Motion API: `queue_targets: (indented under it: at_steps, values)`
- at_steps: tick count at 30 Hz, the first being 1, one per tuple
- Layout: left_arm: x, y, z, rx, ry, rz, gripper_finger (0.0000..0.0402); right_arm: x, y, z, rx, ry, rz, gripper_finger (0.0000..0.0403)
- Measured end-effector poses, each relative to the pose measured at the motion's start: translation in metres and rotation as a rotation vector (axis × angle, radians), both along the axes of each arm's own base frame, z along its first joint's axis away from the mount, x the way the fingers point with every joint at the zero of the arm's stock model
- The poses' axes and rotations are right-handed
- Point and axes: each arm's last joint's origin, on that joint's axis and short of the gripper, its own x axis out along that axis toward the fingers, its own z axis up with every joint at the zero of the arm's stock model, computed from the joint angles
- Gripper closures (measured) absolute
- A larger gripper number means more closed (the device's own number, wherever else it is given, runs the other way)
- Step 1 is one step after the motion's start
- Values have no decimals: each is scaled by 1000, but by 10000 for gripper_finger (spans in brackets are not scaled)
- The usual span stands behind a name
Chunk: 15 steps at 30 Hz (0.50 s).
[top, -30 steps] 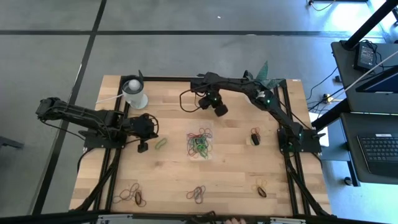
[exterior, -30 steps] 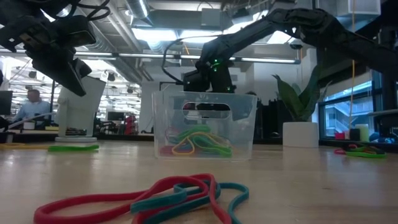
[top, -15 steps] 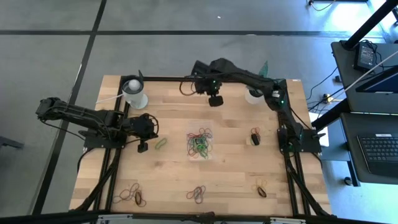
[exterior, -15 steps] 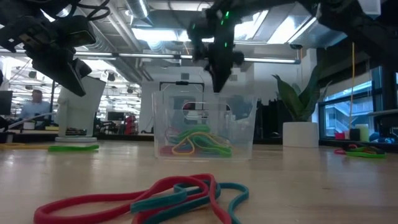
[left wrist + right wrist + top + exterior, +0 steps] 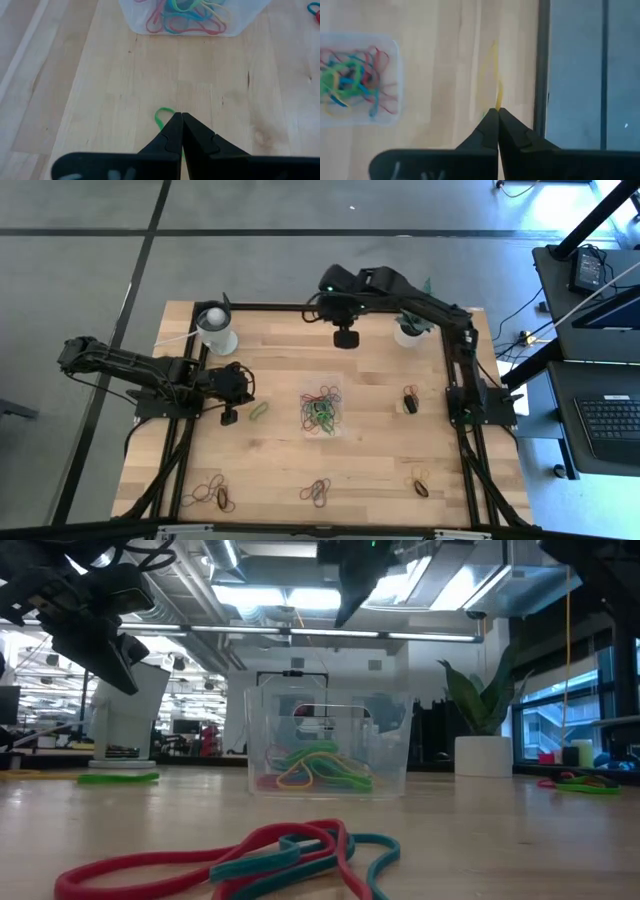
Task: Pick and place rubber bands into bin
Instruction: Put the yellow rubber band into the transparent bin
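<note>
Rubber bands (image 5: 321, 410) in green, red, blue and yellow lie heaped in the clear bin (image 5: 322, 392) at the centre of the high view, on the wooden worktop (image 5: 370, 460). Loose bands: one green (image 5: 259, 410) just left of the bin, clusters along the lower edge of the frame (image 5: 214, 493) (image 5: 316, 491) (image 5: 421, 483), and one right of the bin (image 5: 410, 401). Left end effector (image 5: 229, 417), fingers together and empty, sits at centre left beside the green band. Right end effector (image 5: 346, 338), fingers together, hangs above centre near the worktop's far edge; a thin yellow strand (image 5: 497, 95) shows at its tip. White desk lamp, upper left; white plant pot (image 5: 407, 333), upper right. No legible writing appears.
</note>
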Motion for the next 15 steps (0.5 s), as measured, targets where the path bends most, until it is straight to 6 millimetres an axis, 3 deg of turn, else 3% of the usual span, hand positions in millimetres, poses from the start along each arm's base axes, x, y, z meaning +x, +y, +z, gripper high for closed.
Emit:
queue_targets:
  at_steps: [4, 15]
  values:
    - [0, 0, 0, 7, 0, -4, 400, -2, 24, 12, 13, -44, 13, 403]
    - [0, -1, 0, -3, -4, -12, 400, 8, 107, 16, 63, -67, 139, 403]
